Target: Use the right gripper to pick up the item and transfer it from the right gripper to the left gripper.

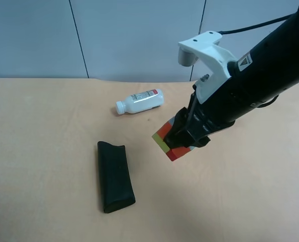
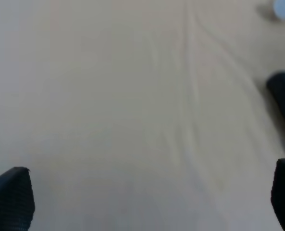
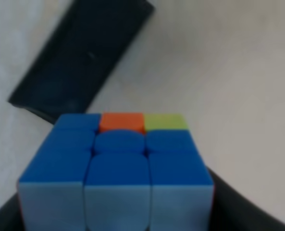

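Observation:
The puzzle cube (image 1: 165, 142) shows yellow, orange and red squares and sits tilted between the black fingers of my right gripper (image 1: 182, 137), which is shut on it. The arm with the white wrist housing reaches in from the exterior high view's right. In the right wrist view the cube (image 3: 118, 163) fills the foreground, mostly blue with one orange and one green square. It is held clear of the table. My left gripper (image 2: 147, 197) is open and empty, with its fingertips (image 2: 10, 197) at the frame's edges over bare table. It is out of the exterior high view.
A long black pouch (image 1: 115, 175) lies on the tan table (image 1: 43, 151), at the cube's left in the exterior high view; it also shows in the right wrist view (image 3: 80, 57) and the left wrist view (image 2: 284, 91). A white plastic bottle (image 1: 139, 101) lies on its side farther back.

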Controlling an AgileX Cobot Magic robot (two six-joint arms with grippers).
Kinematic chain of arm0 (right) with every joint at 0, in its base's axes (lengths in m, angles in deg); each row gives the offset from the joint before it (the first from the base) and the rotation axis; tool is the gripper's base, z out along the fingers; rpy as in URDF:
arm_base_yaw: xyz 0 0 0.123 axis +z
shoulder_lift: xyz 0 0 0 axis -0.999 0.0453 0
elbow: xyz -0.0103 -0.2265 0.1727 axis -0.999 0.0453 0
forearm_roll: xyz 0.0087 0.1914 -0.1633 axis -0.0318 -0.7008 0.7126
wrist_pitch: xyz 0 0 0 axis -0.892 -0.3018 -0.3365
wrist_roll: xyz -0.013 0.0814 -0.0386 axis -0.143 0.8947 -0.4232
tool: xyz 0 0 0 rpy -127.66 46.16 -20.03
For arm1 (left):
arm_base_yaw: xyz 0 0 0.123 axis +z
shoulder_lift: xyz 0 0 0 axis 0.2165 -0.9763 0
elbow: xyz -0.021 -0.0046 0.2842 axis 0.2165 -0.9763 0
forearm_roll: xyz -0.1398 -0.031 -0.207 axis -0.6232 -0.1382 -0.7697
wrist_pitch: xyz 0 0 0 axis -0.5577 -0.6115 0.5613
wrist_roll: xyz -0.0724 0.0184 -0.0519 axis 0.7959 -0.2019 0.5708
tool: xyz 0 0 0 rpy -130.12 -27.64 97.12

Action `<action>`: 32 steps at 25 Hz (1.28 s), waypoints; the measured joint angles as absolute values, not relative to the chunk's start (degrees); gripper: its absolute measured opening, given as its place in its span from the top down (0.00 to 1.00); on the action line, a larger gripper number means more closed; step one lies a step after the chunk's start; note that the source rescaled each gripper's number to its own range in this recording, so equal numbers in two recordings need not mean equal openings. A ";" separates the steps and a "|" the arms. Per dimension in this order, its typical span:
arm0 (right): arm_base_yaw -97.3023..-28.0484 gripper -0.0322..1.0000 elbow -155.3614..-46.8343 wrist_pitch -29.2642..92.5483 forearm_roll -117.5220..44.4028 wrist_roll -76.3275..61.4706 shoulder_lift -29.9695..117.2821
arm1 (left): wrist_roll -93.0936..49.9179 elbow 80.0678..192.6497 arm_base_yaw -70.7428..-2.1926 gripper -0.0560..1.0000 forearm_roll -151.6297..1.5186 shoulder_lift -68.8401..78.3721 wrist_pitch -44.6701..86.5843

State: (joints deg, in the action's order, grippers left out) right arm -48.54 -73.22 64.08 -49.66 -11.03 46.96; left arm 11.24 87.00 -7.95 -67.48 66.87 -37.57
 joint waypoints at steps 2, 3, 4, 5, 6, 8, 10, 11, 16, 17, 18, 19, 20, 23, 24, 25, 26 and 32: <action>-47.28 0.97 -75.31 64.08 -48.80 -11.43 46.96 | 10.70 88.29 -7.95 0.00 -70.11 62.59 -38.15; -46.78 0.97 -76.64 64.08 -48.27 -11.46 47.01 | 10.24 89.17 -7.95 0.00 -71.70 60.34 -38.23; -46.48 0.97 -77.73 64.08 -48.00 -11.50 47.01 | 9.38 89.98 -7.95 0.00 -73.25 58.48 -38.27; -46.34 0.97 -78.67 63.96 -47.77 -11.63 47.01 | 8.73 90.99 -7.95 0.00 -74.60 56.38 -38.42; -46.21 0.97 -79.71 63.85 -47.55 -12.08 47.01 | 8.22 92.06 -7.95 0.00 -76.27 54.36 -38.42; -46.12 0.97 -80.46 63.74 -47.49 -13.54 47.01 | 7.65 94.06 -7.95 0.00 -79.48 51.12 -38.62; -45.61 0.97 -80.53 63.65 -47.49 -15.04 47.01 | 7.51 96.06 -7.95 0.00 -82.88 48.12 -38.78; -45.07 0.97 -80.53 63.65 -47.49 -15.80 47.01 | 7.51 96.86 -7.95 0.00 -84.44 46.82 -38.88; -40.91 0.97 -80.53 61.48 -46.41 -19.14 47.01 | 7.51 101.10 -10.04 0.00 -89.56 41.53 -41.69; -39.72 0.97 -80.53 60.59 -45.75 -19.43 47.01 | 7.51 101.81 -10.70 0.00 -90.32 40.45 -42.35; -38.53 0.97 -80.53 59.66 -45.11 -19.64 47.01 | 7.51 102.42 -11.28 0.00 -90.90 39.37 -42.99; -37.63 0.97 -80.53 58.96 -44.44 -20.00 47.01 | 7.51 103.11 -11.76 0.00 -91.45 38.54 -43.38; -36.70 0.97 -80.53 58.18 -43.71 -20.36 47.01 | 7.51 103.76 -12.14 0.00 -92.11 37.59 -43.91; -34.89 0.97 -80.53 55.57 -42.70 -21.88 47.01 | 7.51 105.00 -13.24 0.00 -94.70 35.32 -44.48; -34.34 0.97 -80.53 54.57 -42.55 -22.46 47.01 | 7.51 105.27 -13.46 0.00 -95.70 34.70 -44.48; -33.78 0.97 -80.53 53.58 -42.46 -23.37 47.01 | 7.30 105.35 -13.74 0.00 -96.78 34.17 -44.48; -33.24 0.97 -80.53 52.82 -42.39 -23.97 47.01 | 7.08 105.41 -14.04 0.00 -97.60 33.77 -44.48; -30.80 0.97 -80.53 49.14 -42.83 -26.79 47.01 | 5.83 105.41 -14.37 0.00 -101.88 32.11 -44.34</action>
